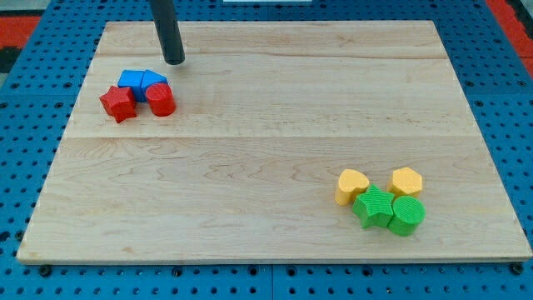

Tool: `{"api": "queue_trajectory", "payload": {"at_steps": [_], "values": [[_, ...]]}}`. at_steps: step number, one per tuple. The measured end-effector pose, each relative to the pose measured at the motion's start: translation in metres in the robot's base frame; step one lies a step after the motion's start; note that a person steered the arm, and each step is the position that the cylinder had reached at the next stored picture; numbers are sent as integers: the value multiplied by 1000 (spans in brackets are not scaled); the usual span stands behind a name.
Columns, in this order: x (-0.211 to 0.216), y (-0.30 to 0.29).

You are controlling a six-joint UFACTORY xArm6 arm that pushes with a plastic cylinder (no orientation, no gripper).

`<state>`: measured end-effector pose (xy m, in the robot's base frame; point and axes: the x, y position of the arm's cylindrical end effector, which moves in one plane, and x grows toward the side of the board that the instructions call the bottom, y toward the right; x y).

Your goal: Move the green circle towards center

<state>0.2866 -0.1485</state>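
The green circle (pixel 407 214) is a round green block near the view's bottom right of the wooden board (pixel 266 150). It touches a green star (pixel 374 207) on its left and sits just below a yellow hexagon (pixel 405 181). A yellow heart (pixel 352 185) lies left of the hexagon. My tip (pixel 174 61) is at the view's top left, far from the green circle, just above a cluster of blue and red blocks.
At the view's left, a blue cube (pixel 131 82) and a blue block (pixel 152 81) sit above a red star (pixel 118 102) and a red cylinder (pixel 161 99). A blue pegboard (pixel 33 125) surrounds the board.
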Motion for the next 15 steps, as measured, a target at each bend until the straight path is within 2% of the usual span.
{"api": "queue_trajectory", "payload": {"at_steps": [3, 4, 5, 6, 7, 8, 10, 11, 12, 13, 15], "values": [[0, 21], [11, 140], [62, 277], [138, 374], [201, 408], [243, 410], [283, 373], [302, 373], [302, 337], [286, 269], [220, 174]]}}
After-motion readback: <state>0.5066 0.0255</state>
